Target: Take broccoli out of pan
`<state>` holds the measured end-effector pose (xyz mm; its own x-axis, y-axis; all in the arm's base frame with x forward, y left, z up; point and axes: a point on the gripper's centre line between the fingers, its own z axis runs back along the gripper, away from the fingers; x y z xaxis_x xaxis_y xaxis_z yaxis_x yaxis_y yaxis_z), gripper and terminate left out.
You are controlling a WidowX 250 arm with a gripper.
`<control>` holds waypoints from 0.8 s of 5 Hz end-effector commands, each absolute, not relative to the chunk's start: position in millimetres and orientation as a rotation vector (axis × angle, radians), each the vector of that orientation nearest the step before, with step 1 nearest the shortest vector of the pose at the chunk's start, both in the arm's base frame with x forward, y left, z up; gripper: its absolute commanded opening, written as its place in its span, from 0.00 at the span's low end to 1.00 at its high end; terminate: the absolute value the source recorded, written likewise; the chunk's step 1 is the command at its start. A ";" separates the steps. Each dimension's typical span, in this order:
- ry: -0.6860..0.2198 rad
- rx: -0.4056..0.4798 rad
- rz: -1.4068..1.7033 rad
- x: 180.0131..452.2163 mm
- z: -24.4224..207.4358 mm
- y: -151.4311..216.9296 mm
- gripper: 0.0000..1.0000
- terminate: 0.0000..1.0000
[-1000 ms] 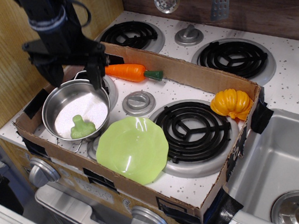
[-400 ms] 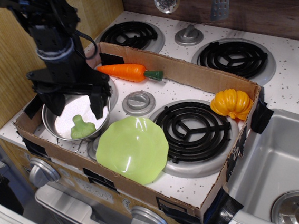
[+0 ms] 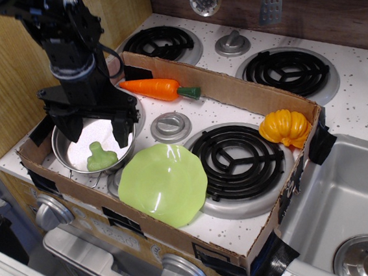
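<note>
The broccoli (image 3: 100,156), a small pale-green toy, lies on the floor of the pan (image 3: 68,159), a shiny steel pot at the front left of the stove. My black gripper (image 3: 97,128) hangs open over the pan, its two fingers spread wide, one at the pan's left and one at its right. The fingertips are just above and behind the broccoli and do not touch it. The arm hides the pan's back rim.
A lime-green scalloped plate (image 3: 163,183) lies right of the pan. A carrot (image 3: 157,87) rests on the cardboard wall (image 3: 231,91) behind. An orange pumpkin (image 3: 285,127) sits at right. Burners, a knob (image 3: 170,125) and a sink (image 3: 353,206) surround.
My gripper has moved forward and down, from higher up over the pan's back part to lower over the pan, close above the broccoli. The broccoli and pan have not moved.
</note>
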<state>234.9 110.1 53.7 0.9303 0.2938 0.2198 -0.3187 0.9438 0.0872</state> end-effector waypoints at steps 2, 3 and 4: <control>-0.294 0.143 0.308 230.5 31.7 137.1 1.00 0.00; -0.291 0.135 0.298 235.0 31.7 142.4 0.00 0.00; -0.288 0.139 0.284 239.3 36.5 143.0 0.00 0.00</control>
<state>236.2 142.8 27.2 0.9266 0.2660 0.2660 -0.2976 0.9508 0.0860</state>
